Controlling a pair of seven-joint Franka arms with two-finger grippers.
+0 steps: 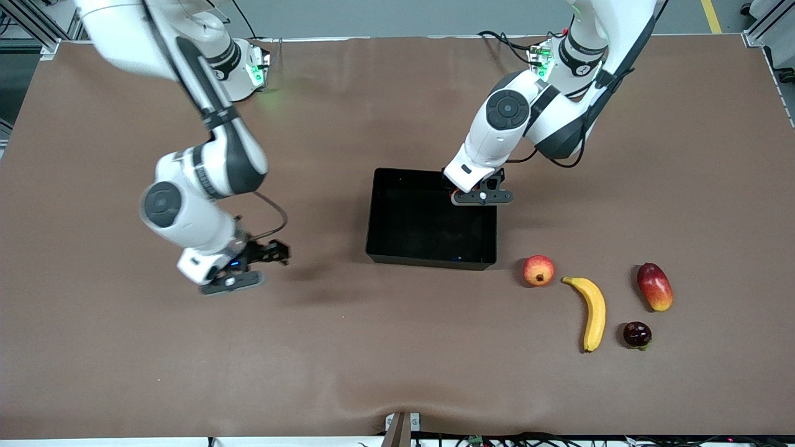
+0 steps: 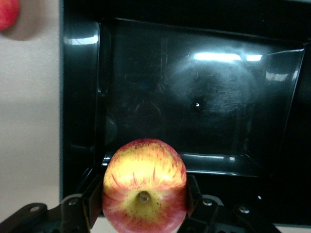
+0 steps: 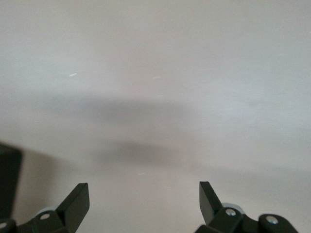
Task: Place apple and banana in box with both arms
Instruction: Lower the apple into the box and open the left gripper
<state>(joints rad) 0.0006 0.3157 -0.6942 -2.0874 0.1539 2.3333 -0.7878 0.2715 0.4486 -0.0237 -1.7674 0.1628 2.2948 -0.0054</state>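
Observation:
The apple (image 2: 144, 174), red with yellow streaks, sits between the fingers of my left gripper (image 2: 143, 203), which is shut on it. That gripper (image 1: 481, 197) hangs over the black box (image 1: 428, 257) at the corner nearest the left arm's base, and the box's glossy wall (image 2: 80, 97) and bare floor fill the left wrist view. The banana (image 1: 593, 310) lies on the table, nearer the front camera than the box and toward the left arm's end. My right gripper (image 1: 233, 282) stands open over bare table toward the right arm's end; nothing is between its fingers (image 3: 77, 201).
An orange-red round fruit (image 1: 538, 270) lies beside the box's near corner, close to the banana's tip. A red-yellow mango (image 1: 654, 286) and a small dark fruit (image 1: 637, 334) lie beside the banana. The brown table top is smooth near the front edge.

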